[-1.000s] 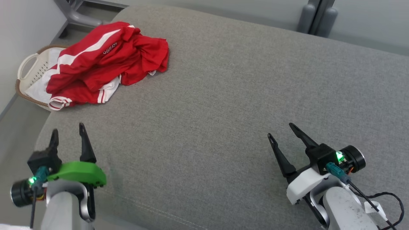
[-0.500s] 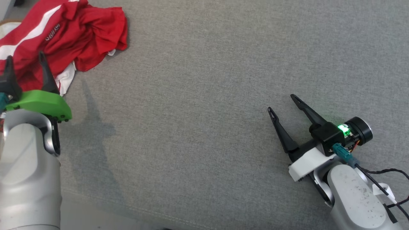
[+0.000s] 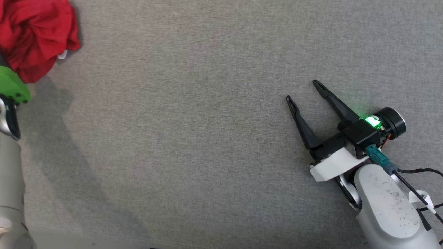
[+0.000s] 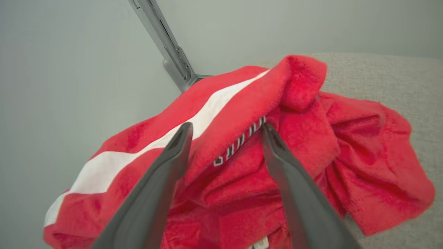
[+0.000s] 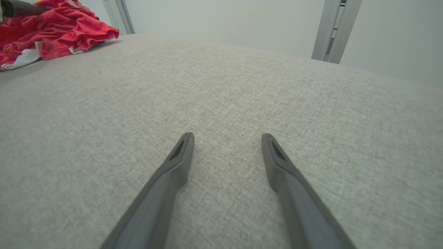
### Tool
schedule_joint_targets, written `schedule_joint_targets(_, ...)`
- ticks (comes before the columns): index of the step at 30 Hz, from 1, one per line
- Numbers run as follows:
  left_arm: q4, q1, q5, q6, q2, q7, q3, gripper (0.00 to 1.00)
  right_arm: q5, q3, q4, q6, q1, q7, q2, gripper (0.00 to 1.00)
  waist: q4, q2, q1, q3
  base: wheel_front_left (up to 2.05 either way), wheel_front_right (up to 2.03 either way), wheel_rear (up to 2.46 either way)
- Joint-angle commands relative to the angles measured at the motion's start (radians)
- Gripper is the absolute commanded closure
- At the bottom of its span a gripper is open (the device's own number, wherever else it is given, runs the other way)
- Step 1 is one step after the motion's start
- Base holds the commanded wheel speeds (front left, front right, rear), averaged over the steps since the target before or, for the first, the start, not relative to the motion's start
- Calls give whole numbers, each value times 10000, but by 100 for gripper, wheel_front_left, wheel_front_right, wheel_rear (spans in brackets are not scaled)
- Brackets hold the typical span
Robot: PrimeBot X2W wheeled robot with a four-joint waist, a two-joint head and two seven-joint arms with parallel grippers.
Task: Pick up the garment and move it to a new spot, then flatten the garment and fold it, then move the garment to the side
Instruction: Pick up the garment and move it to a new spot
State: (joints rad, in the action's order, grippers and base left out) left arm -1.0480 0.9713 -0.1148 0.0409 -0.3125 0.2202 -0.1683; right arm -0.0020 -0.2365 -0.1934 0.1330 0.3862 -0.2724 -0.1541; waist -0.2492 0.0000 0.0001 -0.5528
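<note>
Left gripper [image 4: 225,126] gapes wide astride the garment [image 4: 346,148], gripping nothing — right gripper [image 3: 301,90] wide, empty.

**A:** So we're looking at one big grey fabric surface [image 3: 214,131] here, right? It's stretching across pretty much the whole head view, with a slightly rounded far edge in the right wrist view.

**B:** Yep, and we're seeing a plain pale grey-green wall [image 5: 225,17] running behind it.

**A:** We're also spotting a grey metal upright [image 5: 334,31] standing against that wall, and a grey metal bar [image 4: 166,45] showing at a slant in the left wrist view.

**B:** Light's looking soft and even to us. We're catching a faint shadow [image 3: 62,155] lying across the fabric on the left.
</note>
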Motion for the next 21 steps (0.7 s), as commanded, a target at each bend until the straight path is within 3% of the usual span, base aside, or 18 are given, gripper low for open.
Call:
schedule_joint_targets(1,-232,301,-90,-14,-193,-152,-78,0,-66,191,-532,-41,-338,144,-368,0,309,0,-1,-308,0,0,0)
schedule_joint_targets(6,-1118,841,-562,146,-368,-959,-385,0,-53,186,-577,-43,-397,156,-391,0,429,0,-1,-396,0,0,0)
schedule_joint_targets(9,-1513,1043,-698,208,-459,-1445,-402,98,-43,159,-618,-43,-375,162,-374,0,480,0,-1,-401,0,0,0)
schedule_joint_targets(15,-1849,1265,-865,107,-542,-1764,-420,100,-28,177,-684,-43,-247,163,-402,0,521,0,-1,-452,0,0,0)
schedule_joint_targets(21,-1687,1408,-838,32,-661,-854,-331,100,-93,243,-737,-43,-234,161,-271,0,559,0,-1,-136,0,0,0)
